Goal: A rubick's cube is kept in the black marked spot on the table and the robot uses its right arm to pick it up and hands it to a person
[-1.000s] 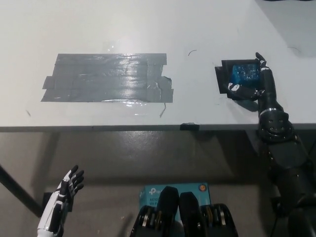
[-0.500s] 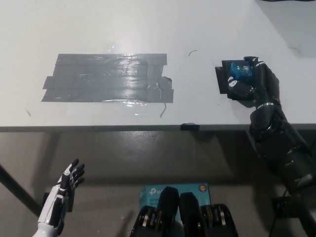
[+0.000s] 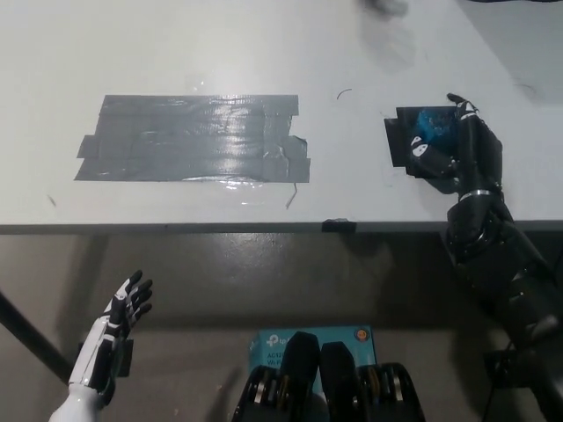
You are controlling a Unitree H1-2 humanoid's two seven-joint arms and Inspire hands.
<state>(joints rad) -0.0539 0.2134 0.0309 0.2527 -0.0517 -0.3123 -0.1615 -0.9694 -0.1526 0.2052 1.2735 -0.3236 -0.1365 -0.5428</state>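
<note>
Right robot hand [image 3: 453, 145] is wrapped around the rubik's cube [image 3: 433, 126], fingers closed on its sides, cube on the black marked spot [image 3: 398, 141] near the table [image 3: 264, 44] edge. Grip looks set for the lift. Left robot hand [image 3: 114, 334] hangs idle below the table, fingers spread, holding nothing.

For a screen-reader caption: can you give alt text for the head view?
The black right hand grips a blue Rubik's cube on the black marked spot of a white table. The white left hand hangs open below the table edge.
</note>
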